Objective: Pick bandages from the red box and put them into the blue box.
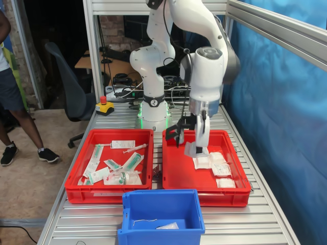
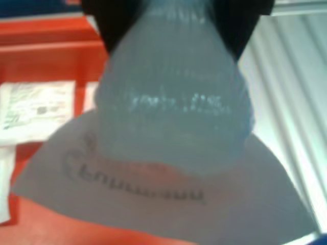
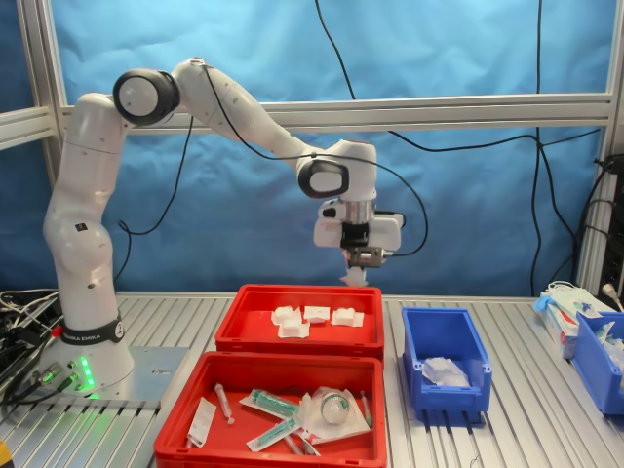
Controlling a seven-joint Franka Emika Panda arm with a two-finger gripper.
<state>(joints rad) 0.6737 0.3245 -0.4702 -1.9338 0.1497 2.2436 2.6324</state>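
My gripper [image 1: 197,144] is shut on one white bandage [image 1: 196,150], which hangs just above the red box [image 1: 204,196] in both exterior views. In the second exterior view the held bandage [image 3: 354,277] is over the far right part of the red box [image 3: 292,344]. It fills the wrist view [image 2: 173,132], pinched between the black fingers [image 2: 115,23]. More bandages [image 1: 220,170] lie in the red box, seen as three packs [image 3: 317,315] in the second exterior view. The blue box [image 1: 161,212] stands in front of the trays, and the blue box [image 3: 444,359] holds a white pack [image 3: 445,371].
A twin red tray [image 1: 76,191] holds syringes and green-printed packets [image 1: 122,163]. A red stop button [image 1: 104,105] sits behind it, by the arm's base [image 1: 153,115]. Another blue bin [image 3: 597,363] and a carton [image 3: 564,314] stand at the second exterior view's right. A person [image 1: 10,87] stands off the table.
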